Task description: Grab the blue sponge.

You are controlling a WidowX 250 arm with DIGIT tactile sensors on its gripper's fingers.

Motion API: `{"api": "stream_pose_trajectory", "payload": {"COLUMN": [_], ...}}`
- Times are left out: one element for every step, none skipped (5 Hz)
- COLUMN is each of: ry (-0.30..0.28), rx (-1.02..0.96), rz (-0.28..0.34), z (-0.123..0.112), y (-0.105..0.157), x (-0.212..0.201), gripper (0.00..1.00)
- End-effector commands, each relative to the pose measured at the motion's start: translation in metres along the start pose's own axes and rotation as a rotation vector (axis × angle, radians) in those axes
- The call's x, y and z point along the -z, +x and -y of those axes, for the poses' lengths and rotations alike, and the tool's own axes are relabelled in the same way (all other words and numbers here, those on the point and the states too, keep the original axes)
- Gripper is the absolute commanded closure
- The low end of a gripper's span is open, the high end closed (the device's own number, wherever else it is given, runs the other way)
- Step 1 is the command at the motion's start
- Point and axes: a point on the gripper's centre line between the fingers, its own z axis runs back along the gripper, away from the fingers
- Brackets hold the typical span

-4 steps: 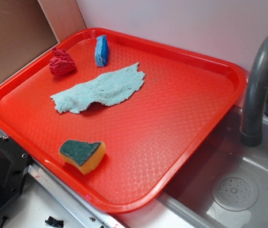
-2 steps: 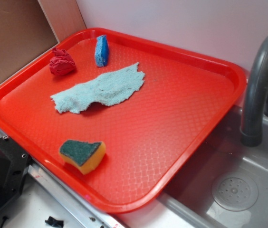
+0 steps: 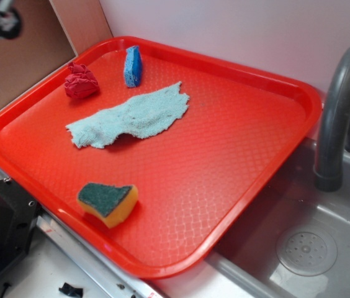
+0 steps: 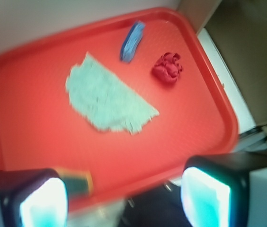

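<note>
Newly entering at the exterior view's 10 o'clock corner, the gripper [image 4: 124, 198] shows wide-apart jaws only in the wrist view, holding nothing, while one blue sponge [image 3: 133, 66], one red rag [image 3: 80, 81], one cloth [image 3: 131, 116] and one yellow sponge [image 3: 108, 203] lie on the tray [image 3: 237, 180], the blue sponge near its 11 o'clock edge.

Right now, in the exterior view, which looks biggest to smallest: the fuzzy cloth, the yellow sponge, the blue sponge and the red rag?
1. Fuzzy cloth, clearly the biggest.
2. Yellow sponge, though it sits nearest the camera, so that is unsure.
3. Blue sponge and red rag look about alike; I won't rank them.
</note>
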Motion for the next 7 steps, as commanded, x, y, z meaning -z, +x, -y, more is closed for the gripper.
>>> {"api": "stream_pose_trajectory", "payload": {"ry": [0.020, 0.008, 0.043, 0.082, 0.100, 0.151, 0.110], "rx": [-0.195, -0.252, -0.290, -0.279, -0.260, -0.211, -0.197], "rz": [0.190, 0.250, 0.267, 0.247, 0.191, 0.160, 0.121], "z": [-0.007, -0.010, -0.016, -0.020, -0.020, -0.016, -0.015], "y": [0.050, 0.077, 0.097, 0.116, 0.136, 0.148, 0.152], "x": [0.038, 0.061, 0.089, 0.122, 0.161, 0.185, 0.202], "gripper": [0.00, 0.00, 0.00, 0.00, 0.00, 0.00, 0.00]}}
